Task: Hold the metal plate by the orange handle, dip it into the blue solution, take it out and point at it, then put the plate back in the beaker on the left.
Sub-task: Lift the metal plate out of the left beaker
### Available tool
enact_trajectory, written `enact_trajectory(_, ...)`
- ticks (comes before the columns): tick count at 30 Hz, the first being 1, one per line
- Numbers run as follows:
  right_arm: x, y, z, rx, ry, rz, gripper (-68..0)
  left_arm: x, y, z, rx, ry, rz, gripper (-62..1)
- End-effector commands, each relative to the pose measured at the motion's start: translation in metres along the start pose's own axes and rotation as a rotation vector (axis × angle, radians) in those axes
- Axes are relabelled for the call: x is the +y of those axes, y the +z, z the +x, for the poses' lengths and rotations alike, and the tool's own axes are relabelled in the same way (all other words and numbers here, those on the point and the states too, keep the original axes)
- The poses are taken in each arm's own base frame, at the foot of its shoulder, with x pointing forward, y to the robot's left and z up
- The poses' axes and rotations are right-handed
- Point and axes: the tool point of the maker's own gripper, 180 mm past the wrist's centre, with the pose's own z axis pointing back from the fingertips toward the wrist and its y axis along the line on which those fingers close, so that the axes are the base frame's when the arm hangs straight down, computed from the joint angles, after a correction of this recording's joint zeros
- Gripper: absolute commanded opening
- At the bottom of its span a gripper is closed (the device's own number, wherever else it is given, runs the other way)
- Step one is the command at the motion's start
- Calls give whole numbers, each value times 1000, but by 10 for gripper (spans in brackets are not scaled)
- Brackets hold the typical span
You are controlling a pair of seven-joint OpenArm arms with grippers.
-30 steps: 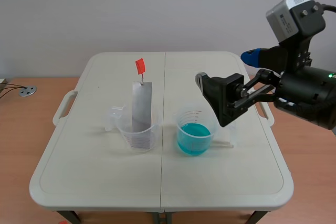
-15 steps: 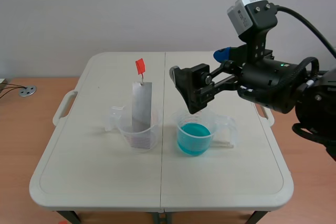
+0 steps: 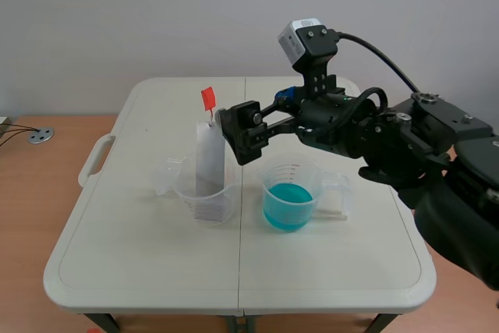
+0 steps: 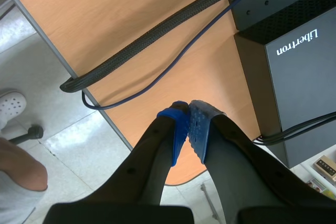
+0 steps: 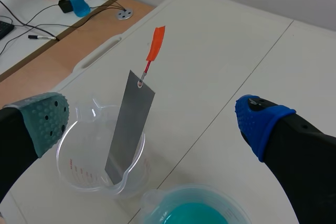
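Step in hand: the reach for the first grab; nothing is lifted yet. The metal plate (image 3: 209, 157) stands tilted in the left beaker (image 3: 195, 202), lower end inside and upper end leaning past the rim. Its orange handle (image 3: 207, 98) sticks up on a thin link. That beaker sits mid-table (image 3: 140, 271), just left of the centre seam. The beaker with the blue solution (image 3: 287, 205) is just right of the seam, near the first one but not touching.

The right gripper (image 3: 253, 113) is spread wide and holds nothing. From the scene view it hangs just beside the plate's upper end, above the gap between the two beakers. From its wrist camera the plate (image 5: 128, 124) and handle (image 5: 155, 44) lie ahead, between the grey-green pad and the blue one, with no contact that I can see.

The left gripper (image 4: 190, 129) is closed on nothing, pads pressed together. It is off the table, over a wooden desk edge (image 4: 157, 40) and the floor.

Next, I think the right gripper needs to go a little up and forward so the pads bracket the orange tab, not the metal, then close. The tab looks thin and may swing on its link, so I'd come in slowly and centred, then lift straight up so the beaker doesn't tip.
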Motion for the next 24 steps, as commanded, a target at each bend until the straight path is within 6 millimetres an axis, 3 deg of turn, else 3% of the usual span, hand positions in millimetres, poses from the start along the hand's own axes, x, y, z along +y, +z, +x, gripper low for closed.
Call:
enact_trajectory(1,1,-8,23,-58,11,13,-12,-5,1,3,-11,2,-10,-590)
enact_trajectory(24,21,-72,40,-31,-20,82,-12,-5,1,3,-12,2,-10,-590)
